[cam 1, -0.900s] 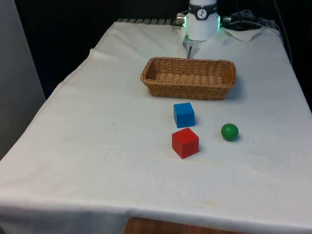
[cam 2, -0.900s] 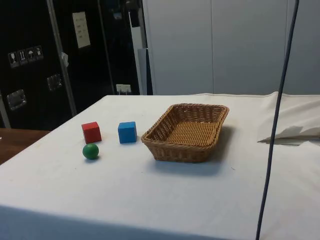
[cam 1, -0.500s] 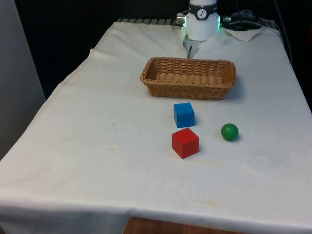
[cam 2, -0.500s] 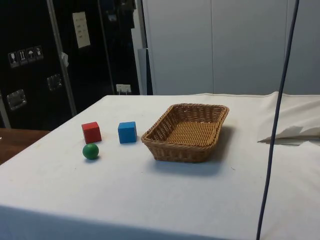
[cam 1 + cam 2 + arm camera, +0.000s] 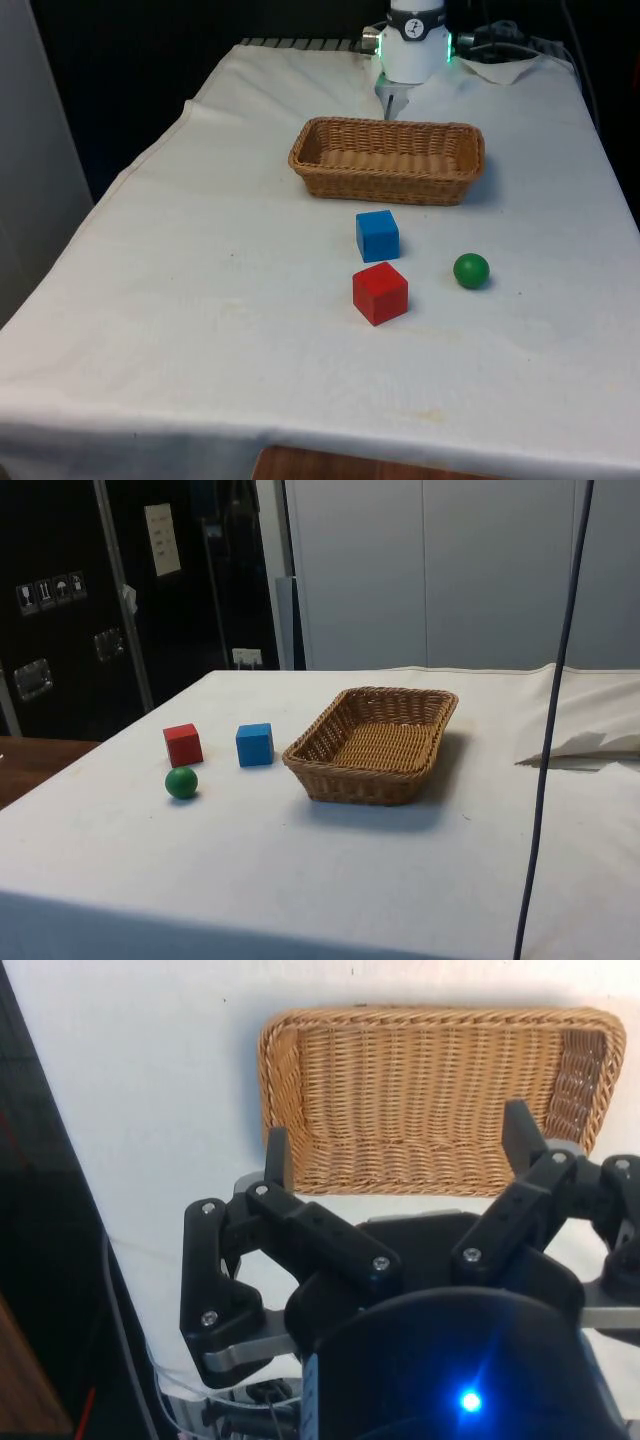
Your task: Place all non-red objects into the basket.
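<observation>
Counting: you have one basket (image 5: 387, 160), one blue cube (image 5: 377, 235), one red cube (image 5: 380, 293) and one green ball (image 5: 471, 270) on the white cloth (image 5: 200, 300).
Basket: woven wicker, rectangular with rounded corners, tan; you can see nothing inside it.
Blue cube: sits just in front of the basket, apart from it, on the cloth.
Red cube: near the blue cube, on the side away from the basket, not touching it.
Green ball: round, smooth, toward the front view's right of both cubes, well clear of the basket.
Gripper (image 5: 395, 1155): hangs above the cloth near the basket's long wall, on the side away from the cubes; your fingers (image 5: 277, 1160) are spread wide and hold nothing.
Around: a dark cable (image 5: 553, 720) hangs down across the side view; nothing lies between the cubes, the ball and the basket.
</observation>
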You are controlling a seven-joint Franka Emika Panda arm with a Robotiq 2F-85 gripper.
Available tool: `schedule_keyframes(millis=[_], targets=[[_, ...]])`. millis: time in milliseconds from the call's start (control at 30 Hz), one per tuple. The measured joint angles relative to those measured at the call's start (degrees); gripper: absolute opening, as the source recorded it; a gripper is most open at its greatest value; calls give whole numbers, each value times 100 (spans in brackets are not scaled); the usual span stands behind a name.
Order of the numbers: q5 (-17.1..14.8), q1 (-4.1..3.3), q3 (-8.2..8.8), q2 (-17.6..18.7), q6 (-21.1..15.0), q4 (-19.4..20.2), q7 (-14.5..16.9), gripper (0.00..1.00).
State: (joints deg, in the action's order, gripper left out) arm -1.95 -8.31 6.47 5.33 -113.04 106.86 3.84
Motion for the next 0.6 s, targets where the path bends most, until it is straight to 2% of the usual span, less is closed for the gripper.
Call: schedule_keyframes(millis=[333, 600], targets=[[-6, 0, -29, 63, -201, 115, 189, 100], [-6, 0, -34, 201, -418, 160, 544, 100]])
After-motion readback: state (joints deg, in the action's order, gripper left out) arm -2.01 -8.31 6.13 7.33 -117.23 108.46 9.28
